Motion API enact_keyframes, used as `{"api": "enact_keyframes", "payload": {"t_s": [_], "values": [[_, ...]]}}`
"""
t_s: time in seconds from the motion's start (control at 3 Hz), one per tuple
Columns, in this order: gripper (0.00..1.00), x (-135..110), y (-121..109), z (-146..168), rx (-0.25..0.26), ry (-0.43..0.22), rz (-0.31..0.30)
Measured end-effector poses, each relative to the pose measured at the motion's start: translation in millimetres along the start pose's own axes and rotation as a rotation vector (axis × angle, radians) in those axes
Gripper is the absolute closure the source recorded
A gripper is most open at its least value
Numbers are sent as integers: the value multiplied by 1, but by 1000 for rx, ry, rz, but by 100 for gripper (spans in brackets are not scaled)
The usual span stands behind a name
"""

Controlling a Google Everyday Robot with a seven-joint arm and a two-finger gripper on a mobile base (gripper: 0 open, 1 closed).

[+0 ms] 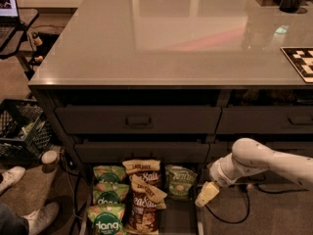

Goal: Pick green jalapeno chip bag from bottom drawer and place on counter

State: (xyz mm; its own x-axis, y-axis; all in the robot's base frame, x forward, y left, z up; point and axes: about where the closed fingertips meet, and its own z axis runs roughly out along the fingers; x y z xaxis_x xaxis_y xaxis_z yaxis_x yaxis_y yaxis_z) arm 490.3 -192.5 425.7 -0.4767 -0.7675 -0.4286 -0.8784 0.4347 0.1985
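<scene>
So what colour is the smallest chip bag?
Dull green bag, camera view; the gripper hangs beside it.

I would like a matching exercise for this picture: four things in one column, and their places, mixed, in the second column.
1 green jalapeno chip bag
2 gripper
3 black crate
4 checkered board

A on the counter, right edge
B on the floor, far left
C in the bottom drawer, right of the Sea Salt bags
D low, by the drawer's right side

Pairs: 1-C, 2-D, 3-B, 4-A

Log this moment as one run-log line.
gripper: low, just right of jalapeno bag | bag: in open bottom drawer, not picked | counter: bag not yet placed
</scene>
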Motion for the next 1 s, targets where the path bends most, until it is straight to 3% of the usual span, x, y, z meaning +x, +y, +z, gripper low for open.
{"api": "enact_keyframes", "payload": {"t_s": [0.33, 0.67, 1.0], "values": [[0, 6, -7, 27, 12, -28, 4], [0, 4, -23, 54, 63, -69, -9], [0, -2, -58, 88, 113, -109, -19]]}}
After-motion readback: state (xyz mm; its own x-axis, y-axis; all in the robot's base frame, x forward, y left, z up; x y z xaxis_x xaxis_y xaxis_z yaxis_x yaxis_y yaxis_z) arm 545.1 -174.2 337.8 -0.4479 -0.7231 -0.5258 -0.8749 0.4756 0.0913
